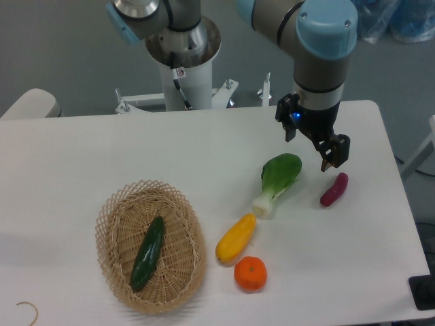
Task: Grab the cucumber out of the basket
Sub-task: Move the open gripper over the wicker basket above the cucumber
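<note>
The cucumber (148,253) lies inside the basket (109,210) at the lower left of the frame, resting diagonally along the basket floor with its upper end pointing toward the upper right; this orientation leaves its long flanks exposed from above, which suits a top-down grasp across its narrow width. The gripper (330,157) hangs at the upper right of the frame, well apart from the basket, just above the purple eggplant (334,189) and beside the bok choy (278,181). It holds nothing; the fingers stand wide open, with a clear gap between them. A yellow squash (236,238) and an orange (250,273) lie between gripper and basket on the table (81,156). Judgement: the approach has not begun; the arm must cross leftward and downward in the frame, clearing the basket rim before descending.
</note>
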Controlling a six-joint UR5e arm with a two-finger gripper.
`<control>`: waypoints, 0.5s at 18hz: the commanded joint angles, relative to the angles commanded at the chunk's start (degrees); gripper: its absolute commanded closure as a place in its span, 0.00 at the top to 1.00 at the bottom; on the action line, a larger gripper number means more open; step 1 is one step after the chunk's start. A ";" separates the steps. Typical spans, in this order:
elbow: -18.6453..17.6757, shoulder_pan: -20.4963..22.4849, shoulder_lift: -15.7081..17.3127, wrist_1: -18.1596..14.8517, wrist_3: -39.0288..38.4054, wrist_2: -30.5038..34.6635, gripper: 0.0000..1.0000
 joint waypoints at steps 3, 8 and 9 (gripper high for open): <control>0.18 -1.49 0.00 0.00 -3.41 -0.18 1.00; 0.00 -6.32 -0.97 1.49 -11.59 -0.61 1.00; -0.26 -7.37 -1.05 1.58 -12.65 -1.40 1.00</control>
